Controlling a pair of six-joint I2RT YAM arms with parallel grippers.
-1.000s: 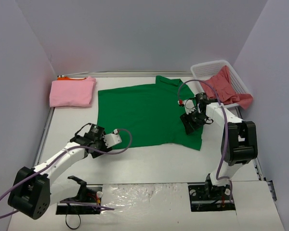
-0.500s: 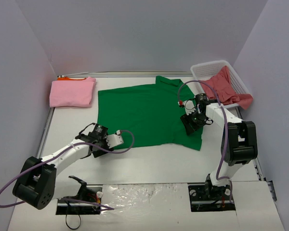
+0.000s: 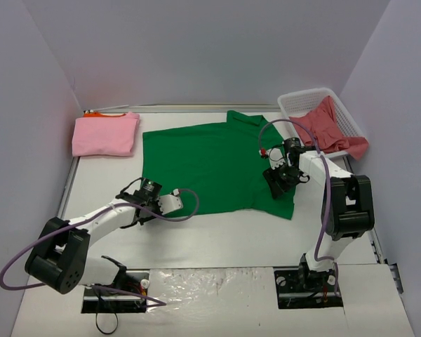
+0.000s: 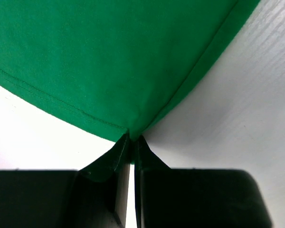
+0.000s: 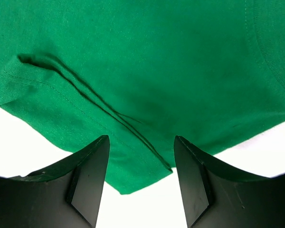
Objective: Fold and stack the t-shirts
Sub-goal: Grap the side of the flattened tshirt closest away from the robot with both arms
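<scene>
Left claw point(image 4: 131, 140) just advances and snaps shut, now pinching hem corner of green shirt point(image 3: 210, 161). Rest of shirt lies flat on counter point(image 3: 217, 239) ahead of claw. Right claw point(image 5: 141, 138) unchanged: spread, shirt edge under it, nothing gripped. Judgement: first grip made, fold about to start.

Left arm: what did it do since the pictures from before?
The left tool slid right to the bright green cloth t-shirt and shut on its near corner. The right tool stayed open over it. The folded light pink t-shirt and the coral red t-shirt in the white plastic lattice basket stayed put.
</scene>
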